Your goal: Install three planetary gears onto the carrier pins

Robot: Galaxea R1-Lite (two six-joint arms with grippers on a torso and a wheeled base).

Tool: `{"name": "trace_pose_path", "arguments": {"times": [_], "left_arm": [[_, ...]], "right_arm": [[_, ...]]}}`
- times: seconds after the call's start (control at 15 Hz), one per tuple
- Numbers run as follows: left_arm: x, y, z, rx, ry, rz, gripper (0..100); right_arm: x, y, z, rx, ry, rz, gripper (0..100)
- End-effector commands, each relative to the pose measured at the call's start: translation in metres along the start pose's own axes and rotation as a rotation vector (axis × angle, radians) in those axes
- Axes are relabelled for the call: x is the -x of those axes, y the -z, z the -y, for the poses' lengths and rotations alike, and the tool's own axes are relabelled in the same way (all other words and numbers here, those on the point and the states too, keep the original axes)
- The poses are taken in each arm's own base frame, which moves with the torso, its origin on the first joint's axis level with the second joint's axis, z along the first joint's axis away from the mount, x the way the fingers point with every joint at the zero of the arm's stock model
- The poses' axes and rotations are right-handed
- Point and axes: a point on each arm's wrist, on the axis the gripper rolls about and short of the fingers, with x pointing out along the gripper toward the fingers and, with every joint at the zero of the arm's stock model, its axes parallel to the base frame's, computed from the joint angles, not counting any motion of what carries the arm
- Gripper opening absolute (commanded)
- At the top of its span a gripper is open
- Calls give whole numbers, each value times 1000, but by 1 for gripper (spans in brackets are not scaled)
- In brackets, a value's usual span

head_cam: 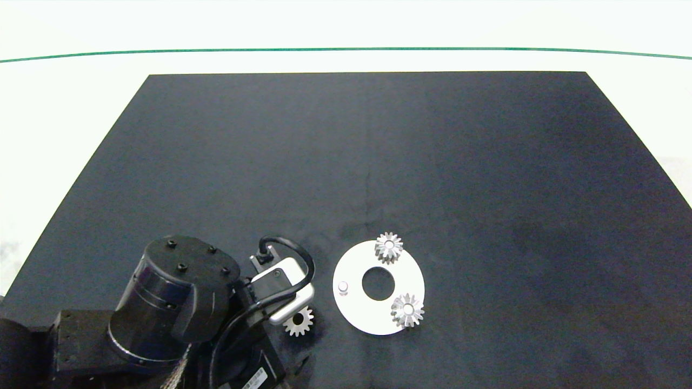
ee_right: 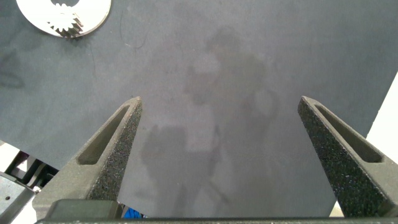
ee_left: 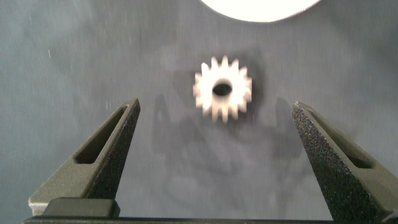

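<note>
The white disc lies on the black mat right of centre near the front. Two silver gears sit on its pins, one at the far side and one at the near right. A bare pin stands on the disc's left. A third gear lies flat on the mat left of the disc. In the left wrist view this gear sits just beyond my left gripper, which hangs open above it. My right gripper is open over bare mat, far from the disc.
The left arm's bulk and its wrist camera fill the front left corner and overlap the loose gear. The black mat lies on a white table with a green line across the back.
</note>
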Motion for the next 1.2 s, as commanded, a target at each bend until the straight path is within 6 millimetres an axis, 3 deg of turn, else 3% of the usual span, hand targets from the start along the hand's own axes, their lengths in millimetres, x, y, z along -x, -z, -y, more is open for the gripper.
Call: {"name": "trace_pose_path", "arguments": {"times": [0.07, 0.73, 1.2], "left_arm": [[-15, 1, 5, -12, 10, -29, 100], [-28, 2, 12, -10, 20, -42, 100], [-28, 5, 13, -15, 25, -51, 87]], "right_arm": [[0, 0, 0, 3, 1, -3, 100], [0, 1, 0, 3, 1, -3, 100], [0, 1, 0, 3, 1, -3, 100]]}}
